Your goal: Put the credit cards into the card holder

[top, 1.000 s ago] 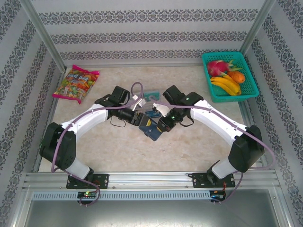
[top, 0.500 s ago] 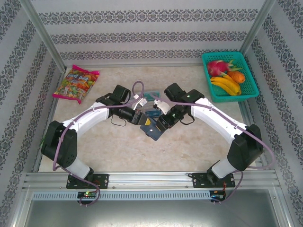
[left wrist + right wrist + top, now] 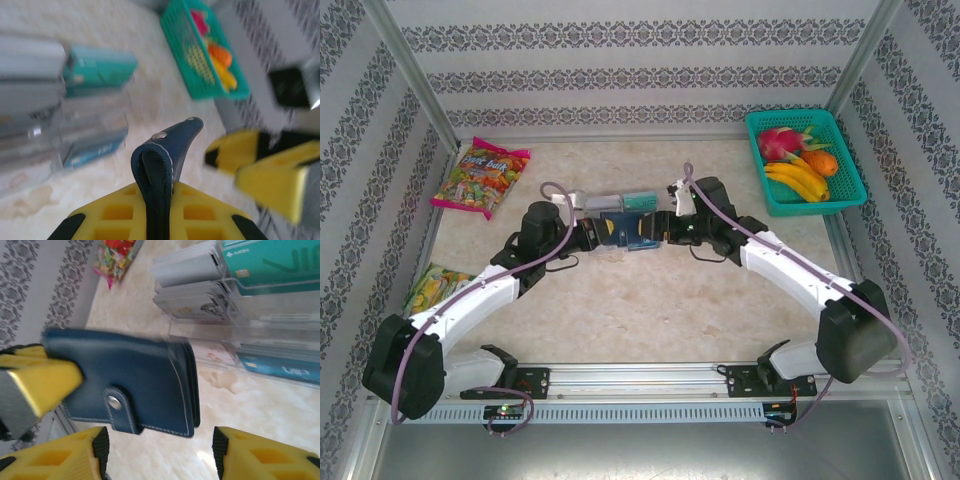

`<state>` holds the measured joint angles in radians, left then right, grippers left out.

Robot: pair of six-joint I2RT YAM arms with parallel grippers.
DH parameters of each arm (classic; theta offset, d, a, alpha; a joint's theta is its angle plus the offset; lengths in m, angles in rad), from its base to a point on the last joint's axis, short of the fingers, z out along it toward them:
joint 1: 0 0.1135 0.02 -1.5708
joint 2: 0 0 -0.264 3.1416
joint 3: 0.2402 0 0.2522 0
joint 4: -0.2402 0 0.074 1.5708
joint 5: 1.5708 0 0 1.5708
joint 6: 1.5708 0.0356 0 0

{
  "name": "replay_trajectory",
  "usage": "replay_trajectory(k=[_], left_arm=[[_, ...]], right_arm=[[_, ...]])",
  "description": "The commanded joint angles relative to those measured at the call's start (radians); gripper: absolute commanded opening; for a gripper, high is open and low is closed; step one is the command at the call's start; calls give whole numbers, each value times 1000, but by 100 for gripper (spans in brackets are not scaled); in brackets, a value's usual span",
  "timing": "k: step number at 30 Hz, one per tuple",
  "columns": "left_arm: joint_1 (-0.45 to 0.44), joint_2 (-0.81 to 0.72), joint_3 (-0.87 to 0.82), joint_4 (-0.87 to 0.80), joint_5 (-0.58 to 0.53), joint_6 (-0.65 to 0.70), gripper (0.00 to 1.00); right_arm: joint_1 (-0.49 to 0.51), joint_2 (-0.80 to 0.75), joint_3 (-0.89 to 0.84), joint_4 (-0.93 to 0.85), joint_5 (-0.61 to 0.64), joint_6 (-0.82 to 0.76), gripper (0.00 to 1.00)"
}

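The card holder (image 3: 130, 385) is a dark navy wallet, folded closed with its snap tab (image 3: 114, 401) fastened. My left gripper (image 3: 159, 200) is shut on it and holds it edge-on above the table. From above, the card holder (image 3: 617, 229) hangs between the left gripper (image 3: 603, 231) and my right gripper (image 3: 660, 229). The right gripper (image 3: 157, 452) stands open just short of the wallet's lower edge, not touching it. Credit cards sit in a clear acrylic tray (image 3: 235, 335): teal cards (image 3: 270, 260), grey cards (image 3: 192, 300) and a blue card (image 3: 280, 367).
A green basket (image 3: 848, 165) holding fruit stands at the back right. A candy bag (image 3: 482, 178) lies at the back left and another snack bag (image 3: 432, 285) by the left arm. The acrylic tray (image 3: 625, 204) sits directly behind the grippers.
Both grippers moved from the table's middle back toward the tray. The wallet is still closed. The left arm swung down, uncovering a second snack bag.
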<state>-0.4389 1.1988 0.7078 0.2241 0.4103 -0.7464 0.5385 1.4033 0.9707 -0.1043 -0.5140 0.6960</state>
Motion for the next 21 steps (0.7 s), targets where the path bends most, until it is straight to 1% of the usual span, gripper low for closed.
replay_trajectory(k=[1,3,5,6,10,13,16,18,20,21], left_arm=[[-17,-18,-13,251,-164,-182,0],[-19,-13,-6,282,-183,-205,0],[-18,-11,6,302,-186,-213,0],[-21,-10,13,303,-186,-219,0],[-24,-5,31,336,-158,-278,0],[-26,-8,39,316,-150,-327,0],[-28,-8,15,358,-143,-375,0],[-27,-10,15,355,-138,-384,0],[-28,-12,20,339,-134,-382,0],[-29,-12,19,340,-134,-384,0]], right_arm=[[23,11,-62,341,22,289,60],[16,21,-85,421,29,355,60],[10,31,-89,456,45,388,60],[13,37,-86,469,50,398,62],[18,75,-61,559,36,443,62],[15,90,-55,635,37,476,60],[18,96,-34,654,41,481,57],[20,96,-29,673,47,489,50],[20,91,-23,681,48,486,36],[21,88,-21,681,49,482,31]])
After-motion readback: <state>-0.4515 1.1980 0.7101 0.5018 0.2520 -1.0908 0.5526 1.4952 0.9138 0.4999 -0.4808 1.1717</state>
